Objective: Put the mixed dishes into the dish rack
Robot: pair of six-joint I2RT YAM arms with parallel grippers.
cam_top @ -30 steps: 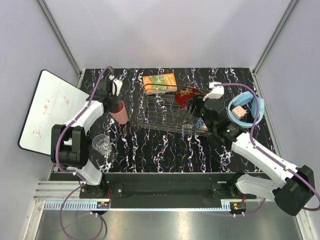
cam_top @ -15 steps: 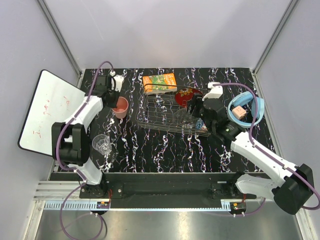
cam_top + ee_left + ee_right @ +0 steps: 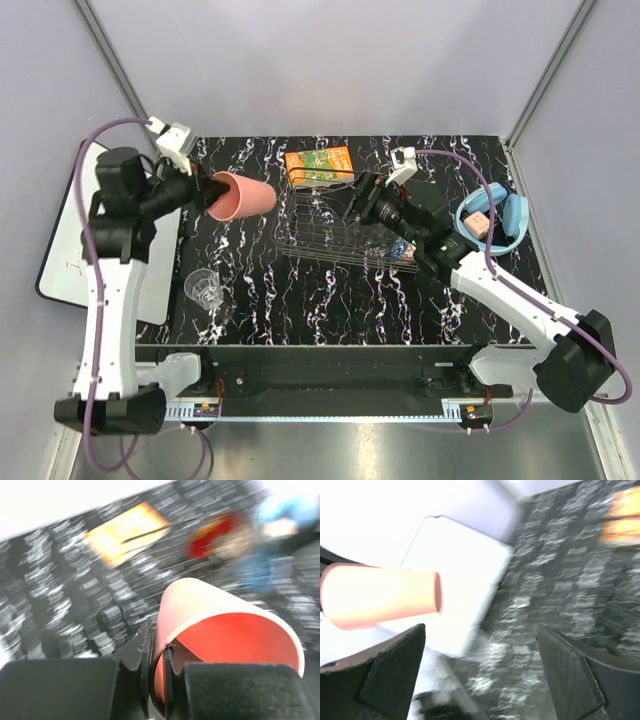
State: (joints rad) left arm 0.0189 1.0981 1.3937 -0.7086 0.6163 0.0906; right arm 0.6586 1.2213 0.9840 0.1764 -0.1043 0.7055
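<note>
Within the last second the left arm has swung up and back, and the cup (image 3: 243,196), which stood mouth-up on the table (image 3: 300,290) just left of the rack (image 3: 320,235), is now in the air and lying on its side. Its mouth faces the left gripper (image 3: 156,642) and its base points at the rack's left edge. The left wrist view shows the hold plainly: the fingers (image 3: 144,647) are nearly closed on the cup's rim, one inside the wall and one outside. The right gripper (image 3: 481,627) has turned too. It was bent over the rack's right end and now faces left across the rack, fingers spread wide with nothing between them, and its camera sees the cup only at the left edge of its view. Both wrist views are smeared, so both arms are probably moving. I judge the pick to be done and the carry to be under way: the cup is off the table but not yet over the wire, and it still needs to come right and down into the basket. Whether the right arm means to receive it cannot be told. A pinch on the rim alone is a thin hold for a tipped cup, so a quick swing could twist it loose. The glass (image 3: 203,288) stands where it was, near the left front, still to be loaded
</note>
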